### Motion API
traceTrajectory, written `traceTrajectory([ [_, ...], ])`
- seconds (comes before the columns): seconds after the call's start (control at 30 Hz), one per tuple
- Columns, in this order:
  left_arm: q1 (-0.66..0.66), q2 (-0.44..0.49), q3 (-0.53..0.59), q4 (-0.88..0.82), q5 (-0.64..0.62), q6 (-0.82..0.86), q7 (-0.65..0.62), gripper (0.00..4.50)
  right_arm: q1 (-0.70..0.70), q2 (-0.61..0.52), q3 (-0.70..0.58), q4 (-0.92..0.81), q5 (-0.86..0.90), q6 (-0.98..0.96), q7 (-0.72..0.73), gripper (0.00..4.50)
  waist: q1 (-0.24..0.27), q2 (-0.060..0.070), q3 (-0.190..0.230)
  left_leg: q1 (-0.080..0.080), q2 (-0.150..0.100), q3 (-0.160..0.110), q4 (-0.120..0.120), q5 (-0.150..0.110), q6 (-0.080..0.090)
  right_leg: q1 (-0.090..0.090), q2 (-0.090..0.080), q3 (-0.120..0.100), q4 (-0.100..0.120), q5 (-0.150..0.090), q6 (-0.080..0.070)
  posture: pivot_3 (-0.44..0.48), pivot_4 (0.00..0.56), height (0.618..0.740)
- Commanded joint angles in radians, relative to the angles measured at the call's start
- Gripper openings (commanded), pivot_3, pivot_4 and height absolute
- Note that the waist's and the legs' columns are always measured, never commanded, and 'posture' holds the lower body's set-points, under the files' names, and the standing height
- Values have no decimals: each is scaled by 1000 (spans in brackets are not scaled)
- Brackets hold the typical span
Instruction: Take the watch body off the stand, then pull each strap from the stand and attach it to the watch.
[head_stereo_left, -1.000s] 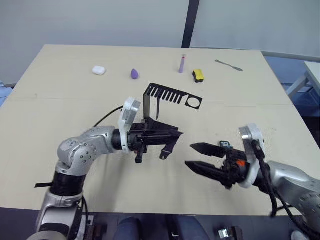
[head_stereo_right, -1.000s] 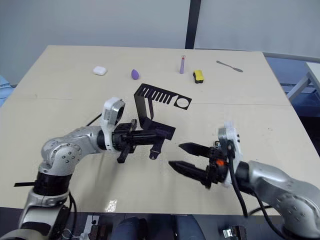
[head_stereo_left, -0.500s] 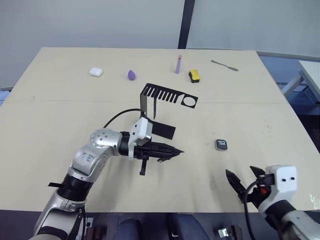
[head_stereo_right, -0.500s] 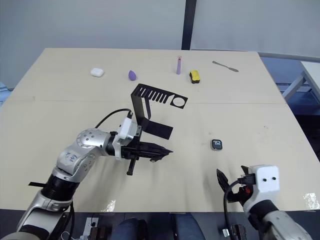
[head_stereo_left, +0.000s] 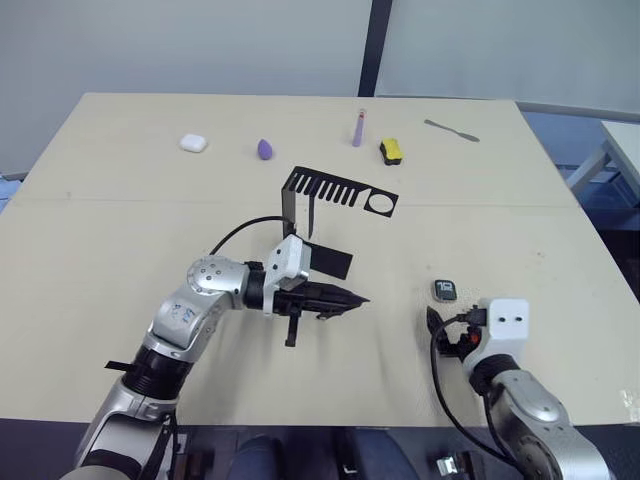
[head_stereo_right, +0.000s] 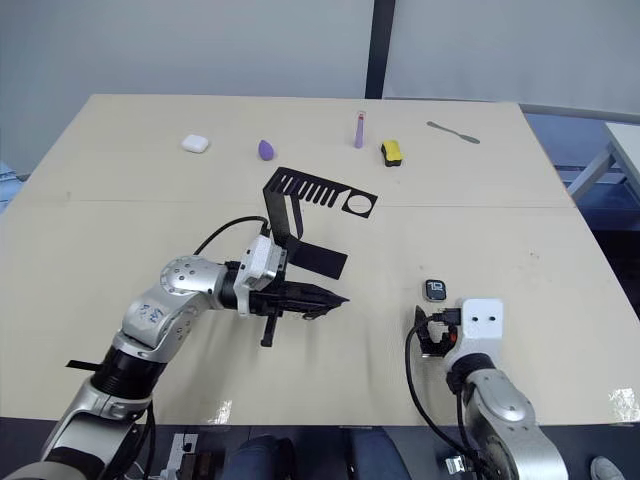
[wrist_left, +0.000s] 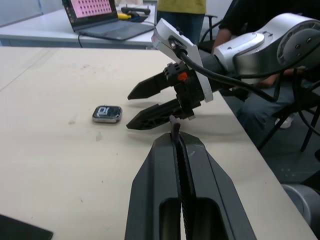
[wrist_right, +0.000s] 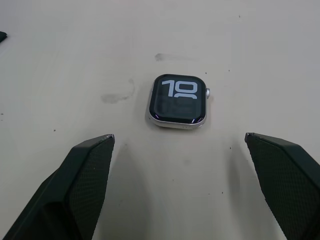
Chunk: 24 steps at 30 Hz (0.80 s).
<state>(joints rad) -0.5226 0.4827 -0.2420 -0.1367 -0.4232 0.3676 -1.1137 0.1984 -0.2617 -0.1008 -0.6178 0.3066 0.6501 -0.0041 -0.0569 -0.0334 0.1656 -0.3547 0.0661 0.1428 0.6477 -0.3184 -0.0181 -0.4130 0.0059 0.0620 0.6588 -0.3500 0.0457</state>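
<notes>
Watch body off the stand, lying flat on the bench; one strap held.
Eye view: left tool (head_stereo_left: 345, 298) sits just in front of the stand (head_stereo_left: 340, 190). Left wrist view: its fingers pinch what appears to be a strap (wrist_left: 174, 129). Right wrist view: right tool (wrist_right: 182, 187) is spread wide, watch body (wrist_right: 177, 107) just ahead between its fingers.

The strap (wrist_left: 174, 131) is showing just its tip beyond the left gripper's (wrist_left: 179, 150) closed fingers, which are hiding the rest.
</notes>
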Motion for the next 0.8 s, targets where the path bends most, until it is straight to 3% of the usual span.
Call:
traceTrajectory([
  [0.03, -7, 7, 11, -15, 10, -8, 1, 0, -36, 23, 6, 15, -39, -17, -20, 4447, 0, 0, 0, 0, 0, 0, 0, 0, 0, 0, 0, 0, 0, 0, 0, 0, 150, 740],
  [0.43, -12, 2, 15, -15, 10, 4, 14, 0, -108, 137, -2, 102, -135, 10, -100, 4447, -2, 0, 0, 0, 0, 0, 1, 0, 0, 0, 0, 0, 1, 0, 0, 0, 150, 740],
  [0.53, -11, 1, 12, -22, 10, 8, 16, 0, -105, 144, -3, 110, -147, 1, -97, 3561, -2, 0, 0, 0, 0, 0, 1, 0, 0, 0, 0, 0, 2, 0, 0, 0, 150, 740],
  [0.6, -9, 0, 10, -29, 9, 13, 17, 0, -104, 148, -5, 111, -151, 0, -95, 2642, -1, 0, 0, 0, 0, 0, 1, 0, 0, 0, 0, 0, 2, 0, 0, 0, 150, 740],
  [0.8, -4, -5, 6, -50, 7, 26, 26, 0, -104, 152, -4, 116, -154, -8, -84, 2642, -1, 0, 0, 0, 0, 0, 2, 0, 0, 0, 0, 0, 2, 0, 0, 0, 150, 740],
])
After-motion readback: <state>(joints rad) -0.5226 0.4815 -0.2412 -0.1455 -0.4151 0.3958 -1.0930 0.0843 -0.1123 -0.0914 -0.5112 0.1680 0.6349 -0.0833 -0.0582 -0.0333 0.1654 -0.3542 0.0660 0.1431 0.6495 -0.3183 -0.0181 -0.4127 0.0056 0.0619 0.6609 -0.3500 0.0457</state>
